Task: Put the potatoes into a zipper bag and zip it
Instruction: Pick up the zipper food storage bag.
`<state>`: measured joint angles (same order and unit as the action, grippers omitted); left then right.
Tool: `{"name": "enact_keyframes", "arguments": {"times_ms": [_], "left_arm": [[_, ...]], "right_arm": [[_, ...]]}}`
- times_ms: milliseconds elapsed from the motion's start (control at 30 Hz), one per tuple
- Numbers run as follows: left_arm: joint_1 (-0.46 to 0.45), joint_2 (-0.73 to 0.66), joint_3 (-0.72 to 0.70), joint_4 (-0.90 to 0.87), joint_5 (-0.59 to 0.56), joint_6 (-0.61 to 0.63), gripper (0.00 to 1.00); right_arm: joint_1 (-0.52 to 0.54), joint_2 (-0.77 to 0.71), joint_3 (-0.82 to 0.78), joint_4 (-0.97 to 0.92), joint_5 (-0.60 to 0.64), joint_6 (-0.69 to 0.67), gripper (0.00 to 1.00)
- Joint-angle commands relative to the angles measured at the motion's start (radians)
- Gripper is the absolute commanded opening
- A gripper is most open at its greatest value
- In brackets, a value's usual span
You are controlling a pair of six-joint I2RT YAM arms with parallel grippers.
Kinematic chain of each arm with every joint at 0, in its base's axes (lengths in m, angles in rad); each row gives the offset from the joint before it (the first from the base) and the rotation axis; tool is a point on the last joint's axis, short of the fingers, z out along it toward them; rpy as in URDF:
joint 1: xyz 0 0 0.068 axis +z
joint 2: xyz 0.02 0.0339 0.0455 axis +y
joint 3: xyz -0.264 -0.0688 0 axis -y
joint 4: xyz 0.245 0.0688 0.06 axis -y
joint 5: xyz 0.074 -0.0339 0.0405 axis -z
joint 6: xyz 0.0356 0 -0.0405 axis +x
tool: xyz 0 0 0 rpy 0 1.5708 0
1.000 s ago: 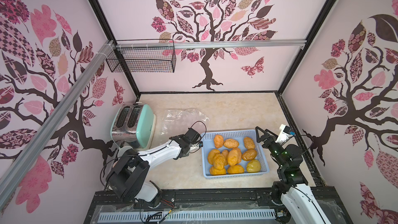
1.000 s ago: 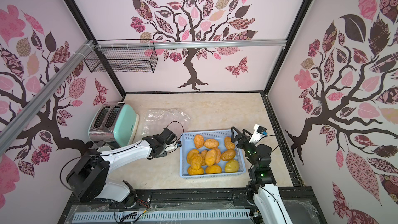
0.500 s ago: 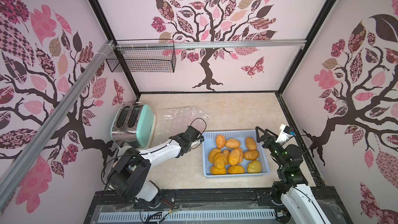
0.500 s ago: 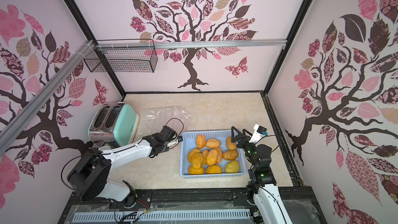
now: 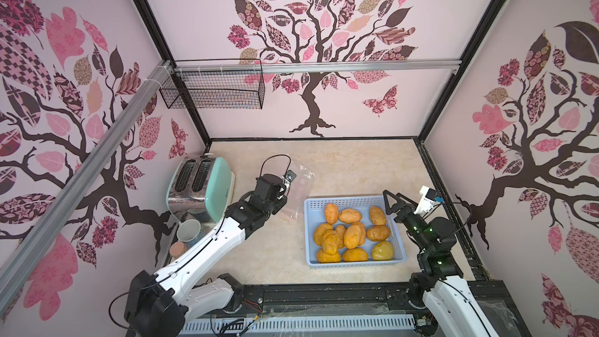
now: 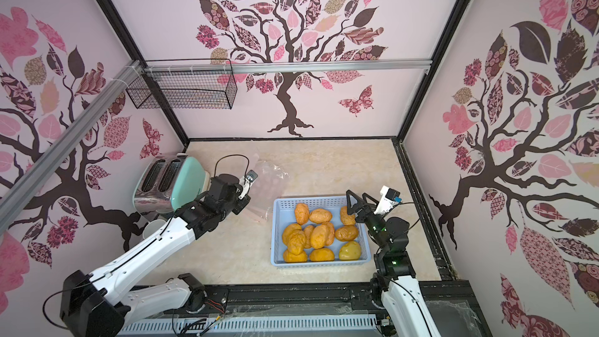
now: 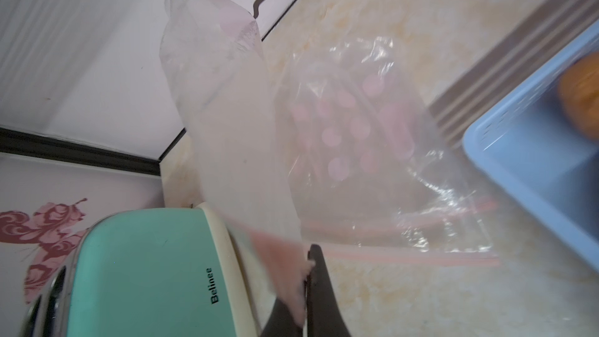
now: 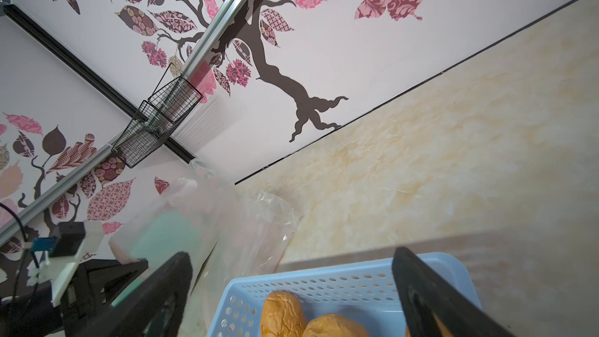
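The left gripper (image 7: 306, 273) is clamped on the pink-edged rim of the zipper bag (image 7: 356, 144). The bag is a clear, crinkled film printed with pale pink dots. In the left wrist view one flap stands up from the pinch while the rest lies slack on the marble-look table (image 5: 356, 163). In a top view the bag sits at about 10 o'clock from the blue basket (image 5: 353, 201), between it and the mint toaster (image 5: 207, 189). The potatoes (image 5: 351, 233) are heaped inside the basket, lumpy ovals with wrinkled orange-brown skin. A smoother yellow-green one (image 5: 382, 250) lies at the basket's 5 o'clock corner. The right gripper (image 5: 391, 194) hangs over the basket's 2 o'clock corner, jaws spread wide and holding nothing.
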<state>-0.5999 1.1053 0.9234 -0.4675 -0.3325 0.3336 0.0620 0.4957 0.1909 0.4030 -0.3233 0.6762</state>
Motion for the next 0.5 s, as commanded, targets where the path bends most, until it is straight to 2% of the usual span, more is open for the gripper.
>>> {"name": "enact_keyframes", "arguments": {"times_ms": [0, 100, 300, 367, 467], "left_arm": [[-0.003, -0.022, 0.039, -0.055, 0.209, -0.187, 0.03], [-0.002, 0.020, 0.065, -0.057, 0.289, -0.259, 0.03], [0.018, 0.211, 0.180, -0.106, 0.476, -0.375, 0.02], [0.019, 0.244, 0.191, -0.089, 0.523, -0.394, 0.03], [0.024, 0.278, 0.212, -0.062, 0.594, -0.415, 0.07]], "right_arm": [[0.013, 0.100, 0.052, 0.119, -0.114, 0.080, 0.98], [0.141, 0.228, 0.105, 0.194, -0.128, 0.094, 0.97], [0.477, 0.477, 0.282, 0.188, -0.009, -0.051, 0.91], [0.513, 0.544, 0.301, 0.229, 0.016, -0.052, 0.87], [0.524, 0.644, 0.327, 0.311, -0.014, -0.043, 0.80]]}}
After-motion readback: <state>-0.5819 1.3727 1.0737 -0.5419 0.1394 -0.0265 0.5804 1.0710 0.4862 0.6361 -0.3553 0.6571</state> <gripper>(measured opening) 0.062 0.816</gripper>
